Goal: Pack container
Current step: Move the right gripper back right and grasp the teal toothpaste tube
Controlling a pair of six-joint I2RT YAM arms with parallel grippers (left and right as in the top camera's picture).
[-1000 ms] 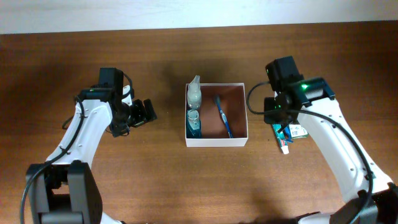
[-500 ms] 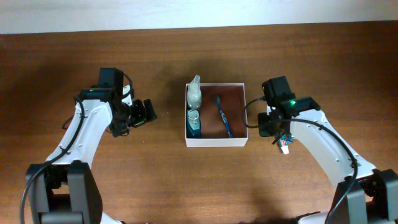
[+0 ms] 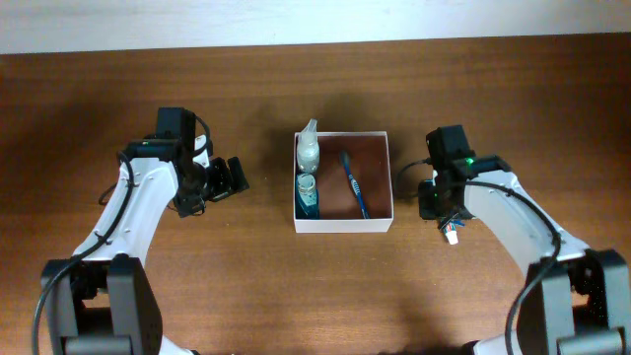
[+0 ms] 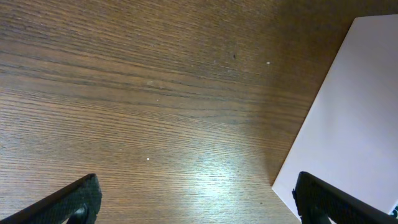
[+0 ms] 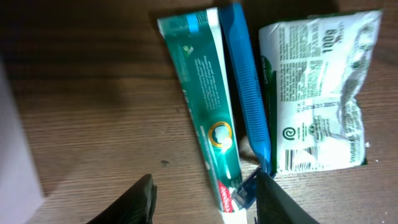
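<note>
The container [image 3: 342, 226], a white-walled square box with a reddish-brown inside, stands mid-table. It holds a clear bottle [image 3: 308, 148], a blue bottle [image 3: 308, 193] and a blue toothbrush [image 3: 354, 184]. My right gripper [image 5: 208, 202] is open, its fingers either side of the cap end of a green toothpaste tube [image 5: 208, 124] lying right of the container. A blue razor-like handle [image 5: 249, 106] and a white-green packet [image 5: 317, 93] lie beside the tube. My left gripper [image 4: 202, 202] is open and empty, left of the container wall [image 4: 354, 124].
In the overhead view my right arm [image 3: 446, 192] hides most of the items under it; only the tube's end [image 3: 452, 235] shows. The left gripper [image 3: 232, 177] hovers over bare wood. The table's far edge meets a white wall.
My right arm has dropped and shifted over the items right of the container, now covering the packet. The left arm has not moved.
</note>
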